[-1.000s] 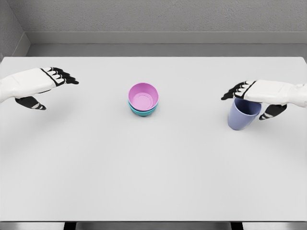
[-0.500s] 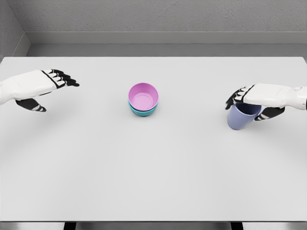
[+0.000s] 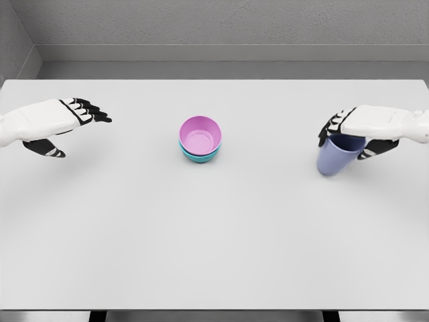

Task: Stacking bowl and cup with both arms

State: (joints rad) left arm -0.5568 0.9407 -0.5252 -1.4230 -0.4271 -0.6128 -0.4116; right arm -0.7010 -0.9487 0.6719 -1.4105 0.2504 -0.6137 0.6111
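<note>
Bowl stacking is looking done, pink bowl (image 3: 200, 137) nested in teal bowl (image 3: 199, 155) at centre; cup (image 3: 336, 155) at 3 o'clock is being gripped by right hand (image 3: 355, 127), left hand (image 3: 57, 119) being held released at 9 o'clock.

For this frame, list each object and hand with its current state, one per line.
pink bowl: upright, nested in the teal bowl
teal bowl: upright on the table, under the pink bowl
blue cup: gripped at the rim, slightly tilted
right hand: closed on the blue cup
left hand: open, holding nothing
</note>
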